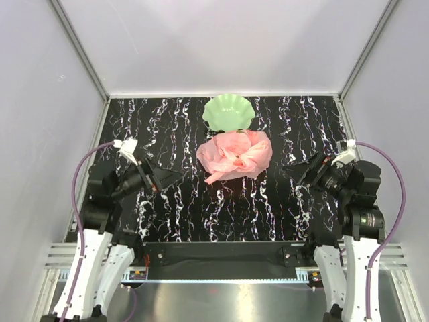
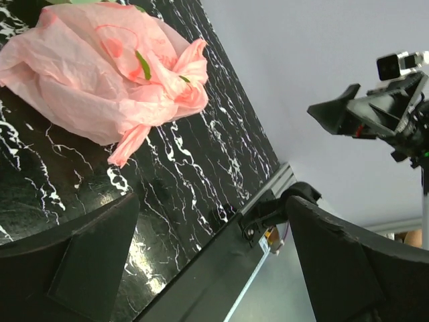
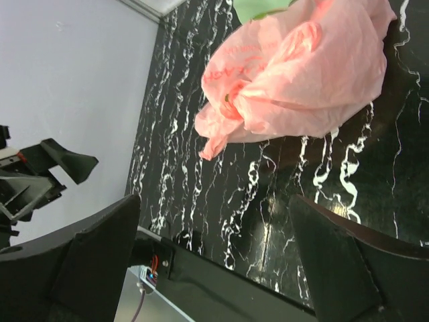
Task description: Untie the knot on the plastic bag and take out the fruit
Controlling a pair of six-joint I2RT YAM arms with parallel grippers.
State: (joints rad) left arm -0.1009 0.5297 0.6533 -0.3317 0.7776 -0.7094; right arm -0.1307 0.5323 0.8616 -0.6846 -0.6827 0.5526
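Tabletop (image 1: 167, 215) black-marbled beneath plastic bag (image 1: 234, 155), walls (image 1: 40, 100) pale

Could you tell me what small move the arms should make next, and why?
Probably ease the left end effector toward the knot of the plastic bag: it and the right end effector stand open, clear of the bag, which is tied shut.

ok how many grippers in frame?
2: left gripper at the left of the table, right gripper at its right; both open, empty, facing the pink bag lying between them. None looks hidden.
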